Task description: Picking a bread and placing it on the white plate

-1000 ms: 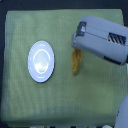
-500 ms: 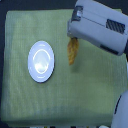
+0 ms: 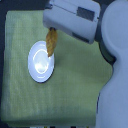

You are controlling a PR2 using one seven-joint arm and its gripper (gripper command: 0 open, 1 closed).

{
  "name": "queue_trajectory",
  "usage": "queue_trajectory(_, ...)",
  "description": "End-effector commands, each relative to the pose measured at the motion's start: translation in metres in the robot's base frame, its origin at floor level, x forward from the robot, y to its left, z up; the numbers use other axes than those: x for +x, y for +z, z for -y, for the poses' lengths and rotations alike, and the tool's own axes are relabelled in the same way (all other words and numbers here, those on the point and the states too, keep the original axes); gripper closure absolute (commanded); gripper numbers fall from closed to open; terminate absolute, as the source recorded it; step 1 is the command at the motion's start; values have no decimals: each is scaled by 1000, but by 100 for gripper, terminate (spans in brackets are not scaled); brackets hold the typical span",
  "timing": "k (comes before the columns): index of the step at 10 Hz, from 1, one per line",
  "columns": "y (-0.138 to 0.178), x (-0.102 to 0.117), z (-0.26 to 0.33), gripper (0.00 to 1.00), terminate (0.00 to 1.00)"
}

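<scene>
Bread (image 3: 51, 41) has been carried from the exterior view's right side of the bench, well apart from the white plate (image 3: 40, 61), to a position at the plate's upper right rim. Over the last second the arm has been swung across toward the exterior view's left, and the bread has travelled with it. The transport phase is therefore judged to be nearly complete; only the final lowering and release remain.

The bread is suspended beneath the grey forearm housing, with its upper end hidden under that housing. The gripper itself is not visible in this view, so its opening cannot be read directly. Since the bread hangs below the arm and has moved with it, a closed grasp on the upper end is inferred, not observed.

The long axis of the bread is oriented nearly vertically in the exterior view, tilted slightly, with the lower tapered end directed toward the plate's rim. The lower tip overlaps the rim in the picture; whether contact has been made cannot be determined.

The plate rests on the green cloth (image 3: 75, 95) covering the bench and has not been displaced. A further shift toward the plate's centre is judged advisable before release, as the bread is presently aligned with the rim, not with the shallow centre.
</scene>
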Motion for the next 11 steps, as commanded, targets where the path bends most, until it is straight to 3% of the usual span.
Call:
queue_trajectory(1,-18,-38,-102,100,0)
queue_trajectory(3,-36,-63,-103,100,0)
queue_trajectory(5,-45,-74,-106,100,0)
queue_trajectory(11,-53,-75,-104,100,0)
